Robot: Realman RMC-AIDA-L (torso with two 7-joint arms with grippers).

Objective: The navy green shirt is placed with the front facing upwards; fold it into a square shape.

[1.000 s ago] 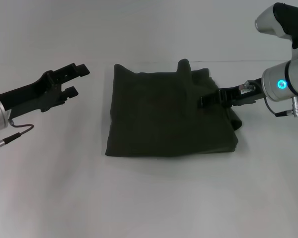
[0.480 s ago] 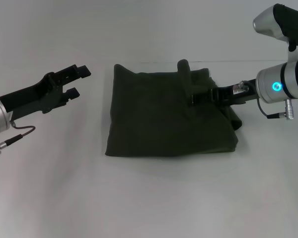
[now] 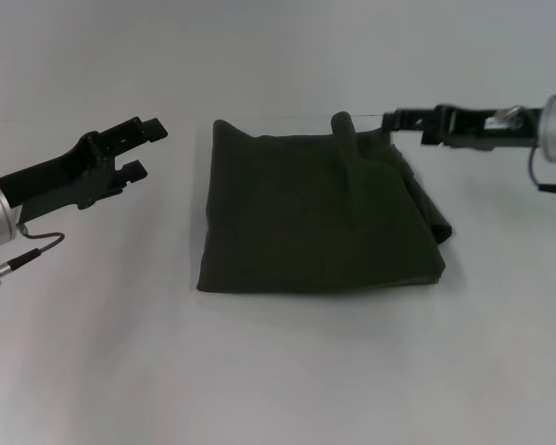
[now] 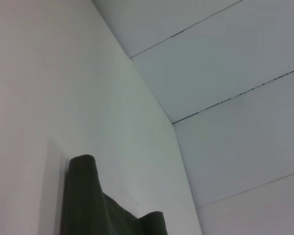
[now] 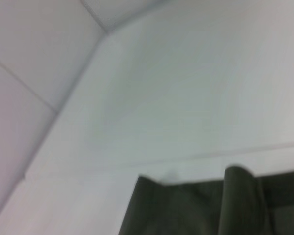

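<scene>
The navy green shirt (image 3: 320, 213) lies folded into a rough square in the middle of the white table, plain dark side up, with a small raised fold (image 3: 343, 125) at its far edge. My left gripper (image 3: 146, 148) hovers open and empty a little to the left of the shirt's far left corner. My right gripper (image 3: 396, 119) hangs above the shirt's far right corner, clear of the cloth. The left wrist view catches a shirt edge (image 4: 88, 200). In the right wrist view, the shirt's far edge (image 5: 206, 205) shows low down.
The white table (image 3: 287, 371) spreads around the shirt on all sides. A wall with thin seams (image 4: 235, 93) rises behind the table's far edge.
My right gripper has lifted off the shirt's right part and moved back to its far right corner. The left arm and the shirt have stayed still.
</scene>
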